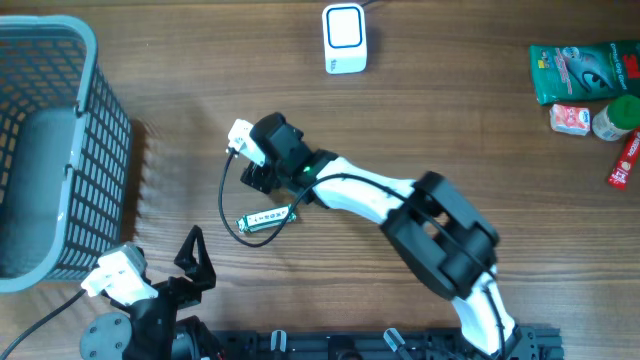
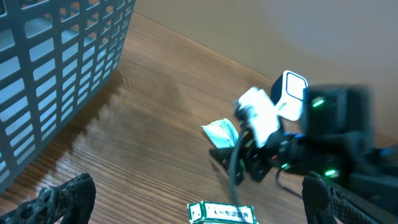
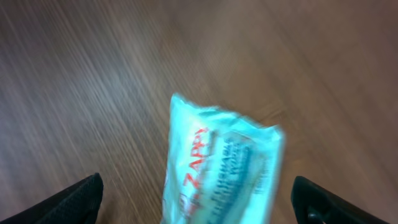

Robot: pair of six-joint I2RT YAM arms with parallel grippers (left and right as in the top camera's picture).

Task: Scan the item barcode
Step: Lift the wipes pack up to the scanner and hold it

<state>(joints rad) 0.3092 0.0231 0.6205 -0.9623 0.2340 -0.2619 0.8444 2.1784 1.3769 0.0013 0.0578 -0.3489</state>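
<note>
the right pincer (image 1: 255, 178) hangs low over a pale blue wipes packet (image 3: 217, 168), its fingers (image 3: 74, 199) spread wide on either side and touching nothing: released, not yet grasping. we read this straddle as a line-up for a pick. the packet lies flat on the table (image 1: 450, 120), left of centre, and blur hides any barcode on its upper face. it must be lifted before it can meet the scanner (image 1: 345, 38), which stands well apart at one o'clock from the pincer, with only bare wood between. just beside, at six o'clock, lies a slim green-and-white packet (image 1: 268, 217), and the arm's black cable (image 2: 233, 171) loops near it; we judge a closing finger could nudge either. at nine o'clock the blue basket (image 1: 95, 120) stands off the route. at seven o'clock the left pincer (image 1: 195, 262) sits spread and empty. a green pouch (image 1: 580, 72) and small groceries (image 1: 572, 119) lie far off at three o'clock.
</note>
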